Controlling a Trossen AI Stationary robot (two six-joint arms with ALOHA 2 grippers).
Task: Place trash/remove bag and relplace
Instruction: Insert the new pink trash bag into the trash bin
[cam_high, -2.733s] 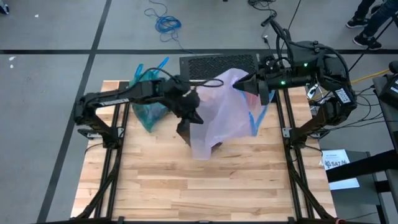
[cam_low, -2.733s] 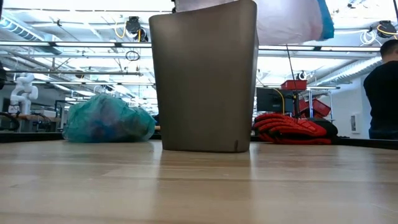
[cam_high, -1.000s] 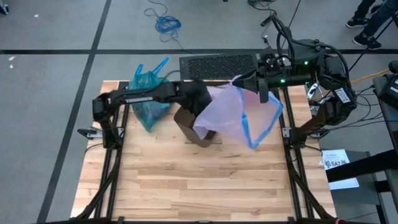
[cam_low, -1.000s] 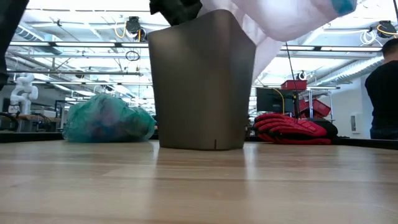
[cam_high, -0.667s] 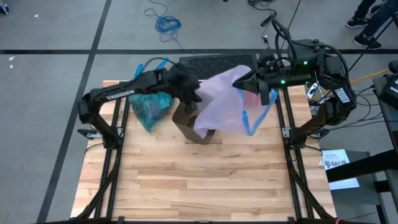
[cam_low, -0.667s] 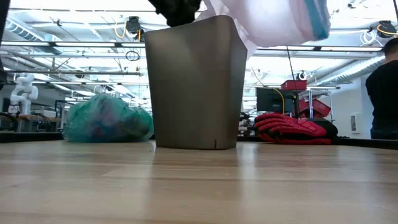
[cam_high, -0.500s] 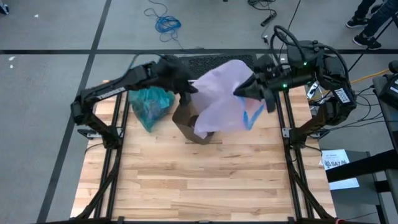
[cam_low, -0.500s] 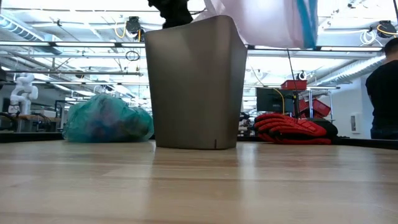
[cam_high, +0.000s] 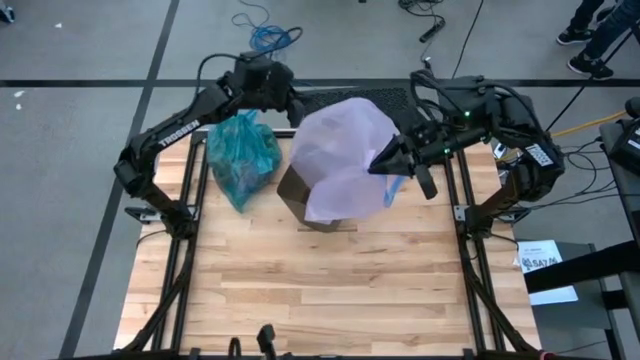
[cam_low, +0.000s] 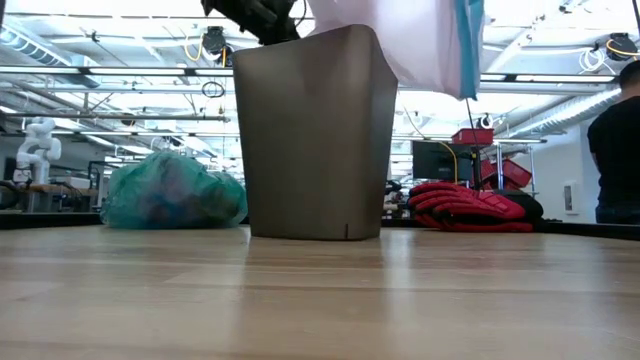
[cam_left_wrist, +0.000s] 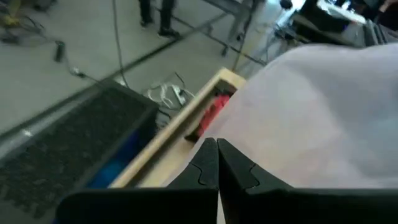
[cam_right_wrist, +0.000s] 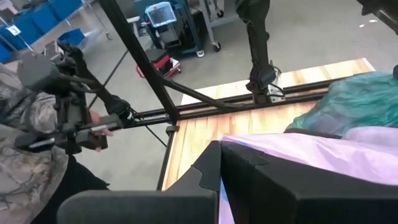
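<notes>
Wood table (cam_high: 300, 300) seen from above, with two dark robot arms at a pale pink bag (cam_high: 345, 160) over a brown bin (cam_low: 310, 135) near the table's far middle. The left gripper (cam_high: 293, 112) is raised at the bag's far left corner, its fingers (cam_left_wrist: 208, 165) pressed together, empty, beside the thin pink film, which spreads away just past its tips. The right gripper (cam_high: 380, 166) is at the bag's opposite edge, also closed but pinching the film, with the bag's blue strip (cam_high: 392, 188) hanging directly below it. Between the two grippers the bag balloons over the bin's open top, hiding most of the rim from above. From table height, the bag (cam_low: 410, 40) drapes over the bin's top right corner. The teal-green bag (cam_high: 240, 155), full and tied, sits on the table just below the left arm, left of the bin and apart from it. Red gloves (cam_low: 470, 207) lie on the table beyond the bin, on the right gripper's side.
</notes>
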